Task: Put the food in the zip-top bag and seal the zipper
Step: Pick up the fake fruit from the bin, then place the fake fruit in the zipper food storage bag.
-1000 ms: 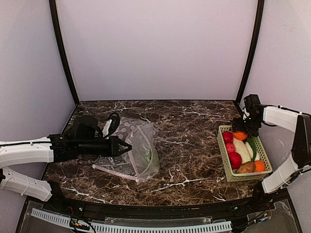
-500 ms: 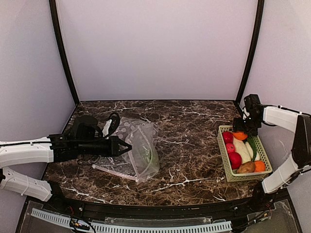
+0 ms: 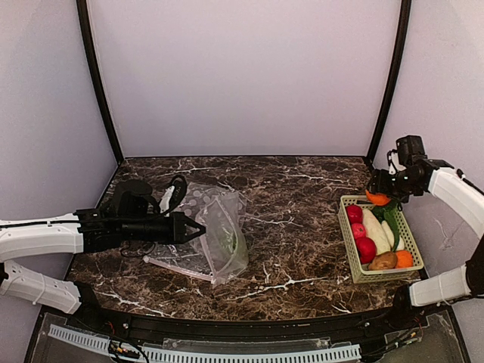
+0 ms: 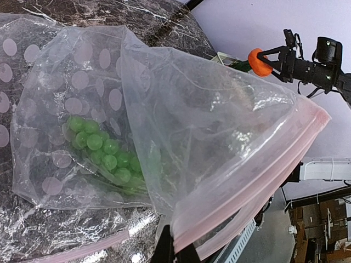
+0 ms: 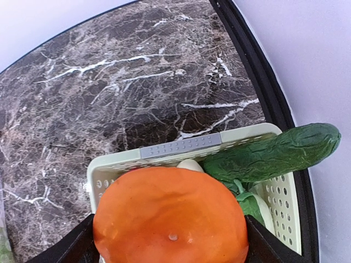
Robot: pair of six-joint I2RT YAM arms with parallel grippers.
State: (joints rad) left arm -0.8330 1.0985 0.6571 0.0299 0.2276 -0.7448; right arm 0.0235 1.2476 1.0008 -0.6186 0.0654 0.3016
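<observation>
My left gripper [image 3: 198, 229] is shut on the pinkish zipper strip [image 4: 258, 175] of the clear dotted zip-top bag [image 3: 219, 231], holding its mouth up and open toward the right; its own tips show at the bottom of the left wrist view [image 4: 176, 253]. Green grapes [image 4: 104, 150] lie inside the bag. My right gripper [image 3: 378, 198] is shut on an orange fruit [image 5: 171, 216], held above the far end of the pale green basket [image 3: 355, 266]. It also shows in the left wrist view [image 4: 259, 62]. The basket holds red apples [image 3: 364, 248], a white radish [image 3: 376, 233], a brown potato [image 3: 383, 261] and another orange one [image 3: 404, 259].
The bag's other side lies flat under and in front of the held one. A green cucumber-like piece [image 5: 274, 156] rests across the basket's far corner. Dark posts [image 3: 97, 83] and pale walls close in the marble table [image 3: 295, 227].
My right gripper has lifted the orange fruit out of the basket and moved up and to the right. The left arm and the bag have not moved.
</observation>
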